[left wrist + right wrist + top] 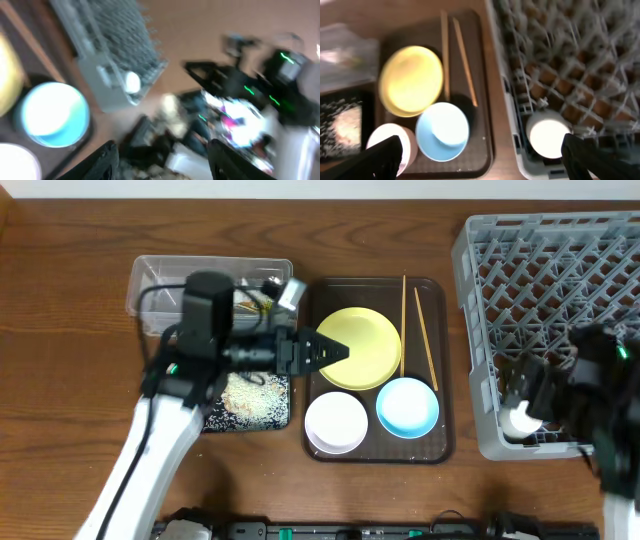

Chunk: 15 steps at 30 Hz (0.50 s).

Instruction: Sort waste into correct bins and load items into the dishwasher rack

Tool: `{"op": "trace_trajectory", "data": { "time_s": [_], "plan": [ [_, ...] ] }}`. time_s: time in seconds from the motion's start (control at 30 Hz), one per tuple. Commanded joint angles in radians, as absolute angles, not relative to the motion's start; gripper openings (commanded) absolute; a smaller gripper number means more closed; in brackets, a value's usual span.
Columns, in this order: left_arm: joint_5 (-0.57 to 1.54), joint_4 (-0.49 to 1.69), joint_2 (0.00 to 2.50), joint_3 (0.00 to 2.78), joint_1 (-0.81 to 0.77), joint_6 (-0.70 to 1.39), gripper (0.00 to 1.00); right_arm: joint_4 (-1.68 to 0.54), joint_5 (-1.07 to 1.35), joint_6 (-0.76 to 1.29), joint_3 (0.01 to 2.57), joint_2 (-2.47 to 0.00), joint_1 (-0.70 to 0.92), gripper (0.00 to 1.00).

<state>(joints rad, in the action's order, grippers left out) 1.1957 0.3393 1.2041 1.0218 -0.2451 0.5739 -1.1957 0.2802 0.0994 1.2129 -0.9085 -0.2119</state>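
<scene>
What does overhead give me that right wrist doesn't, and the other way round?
Only overhead: the left arm, with the left tool at the left edge of the plate, and the far side of the rack.
Only right wrist: the right tool, open wide with nothing between its fingers; overhead blurs it.
Both: plate, chopsticks, blue bowl, white bowl, black tray with crumbs, and a white round item in the rack's near corner.
</scene>
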Motion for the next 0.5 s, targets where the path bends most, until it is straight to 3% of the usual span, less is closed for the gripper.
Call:
{"op": "trace_trajectory", "data": {
  "time_s": [0.0, 0.17, 0.33, 0.4, 0.47],
  "plan": [
    [0.810, 0.445, 1.057, 1.036, -0.244, 0.501, 0.60, -1.200, 0.345, 0.039, 1.221, -0.828, -0.228, 0.99],
    [0.373, 0.706, 0.869, 1.036, -0.243, 0.392, 0.62, -1.237, 0.345, 0.039, 1.221, -0.735, -0.228, 0.99],
    [0.215, 0.831, 0.773, 1.036, -0.243, 0.359, 0.67, -1.239, 0.345, 0.039, 1.221, -0.713, -0.228, 0.99],
    [0.193, 0.838, 0.755, 1.036, -0.243, 0.359, 0.80, -1.239, 0.345, 0.039, 1.220, -0.714, -0.228, 0.99],
    [0.193, 0.836, 0.748, 1.036, -0.243, 0.359, 0.83, -1.239, 0.345, 0.039, 1.220, -0.714, -0.228, 0.99]
  ]
}}
